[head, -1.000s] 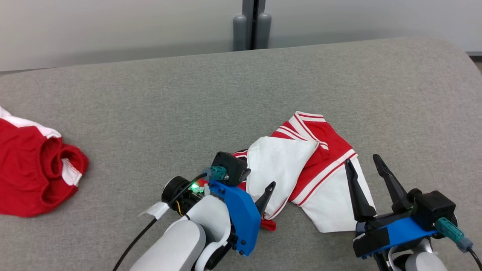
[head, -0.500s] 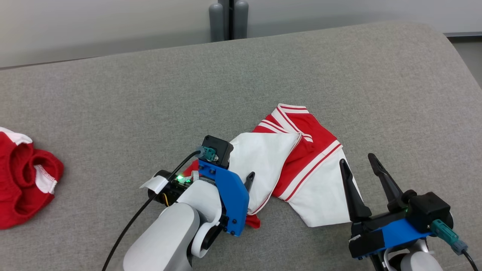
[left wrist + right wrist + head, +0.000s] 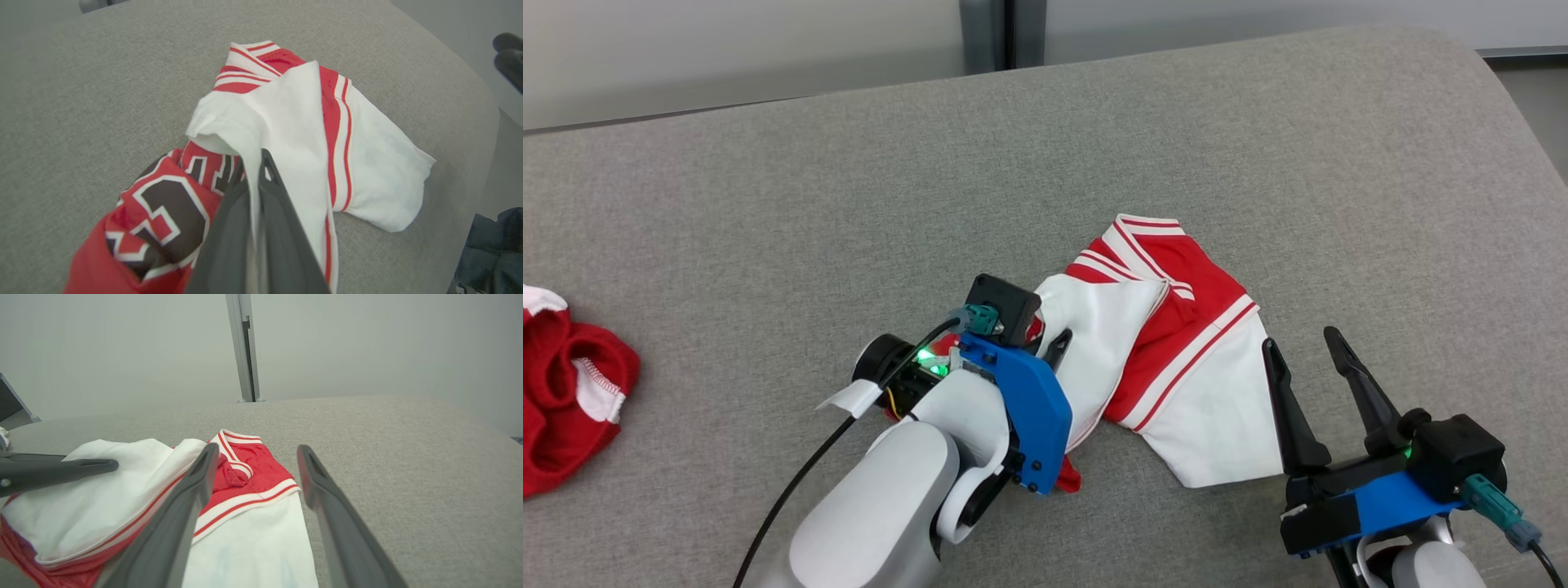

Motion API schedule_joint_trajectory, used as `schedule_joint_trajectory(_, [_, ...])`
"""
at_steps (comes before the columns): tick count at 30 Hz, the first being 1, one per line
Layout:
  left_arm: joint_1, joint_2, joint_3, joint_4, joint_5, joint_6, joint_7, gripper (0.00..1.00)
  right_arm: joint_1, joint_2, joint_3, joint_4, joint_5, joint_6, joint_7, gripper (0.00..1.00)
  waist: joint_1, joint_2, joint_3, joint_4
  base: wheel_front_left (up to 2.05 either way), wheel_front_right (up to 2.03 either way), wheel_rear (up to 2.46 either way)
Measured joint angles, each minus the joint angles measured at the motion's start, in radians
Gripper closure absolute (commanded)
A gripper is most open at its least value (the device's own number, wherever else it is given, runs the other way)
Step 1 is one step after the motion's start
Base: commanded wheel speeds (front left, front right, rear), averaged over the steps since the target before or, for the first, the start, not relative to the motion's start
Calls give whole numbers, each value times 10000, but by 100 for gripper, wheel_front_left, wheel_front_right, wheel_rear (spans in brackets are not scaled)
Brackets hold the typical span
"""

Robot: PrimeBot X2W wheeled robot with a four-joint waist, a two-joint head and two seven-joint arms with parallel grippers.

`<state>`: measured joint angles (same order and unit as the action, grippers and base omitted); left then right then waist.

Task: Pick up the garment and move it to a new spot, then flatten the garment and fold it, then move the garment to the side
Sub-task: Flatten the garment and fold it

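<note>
L gripper (image 3: 254, 161) pinches garment (image 3: 1201, 392), long axis left-right; R gripper (image 3: 1300, 343) spread, empty.

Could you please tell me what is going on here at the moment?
The robot is working on a red-and-white jersey that lies crumpled on the grey surface. Its left gripper is shut on a white fold near the jersey's left side. The right gripper is open, poised at the jersey's right edge, holding nothing. A second red garment lies apart at the far left.
</note>
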<state>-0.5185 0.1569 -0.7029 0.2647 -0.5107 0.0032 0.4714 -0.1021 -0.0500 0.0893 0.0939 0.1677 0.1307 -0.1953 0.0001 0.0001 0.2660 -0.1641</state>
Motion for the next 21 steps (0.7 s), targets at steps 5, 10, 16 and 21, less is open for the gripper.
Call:
schedule_joint_trajectory(5, [-582, 77, 163, -102, 337, -109, -926, 100, -33, 0, -58, 29, 71, 0, -54, 0, 0, 0, 95, -57, 0, 0, 0])
schedule_joint_trajectory(10, [-2171, 245, 564, 199, 917, -270, -2023, 100, -139, -2, -50, 29, 132, 0, -102, 0, 0, 0, 352, -167, 0, 0, 0])
schedule_joint_trajectory(16, [-4127, 667, 907, 1555, 1434, -566, -2853, 100, -428, 2, 314, 81, 378, 0, -186, 0, 1, 0, 1021, -701, 0, 0, 0])
schedule_joint_trajectory(21, [-5568, 934, 1133, 2316, 1866, -571, -3561, 100, -564, 0, 380, 203, 502, 0, -357, 0, 2, 1, 1666, -1173, 0, 0, 0])
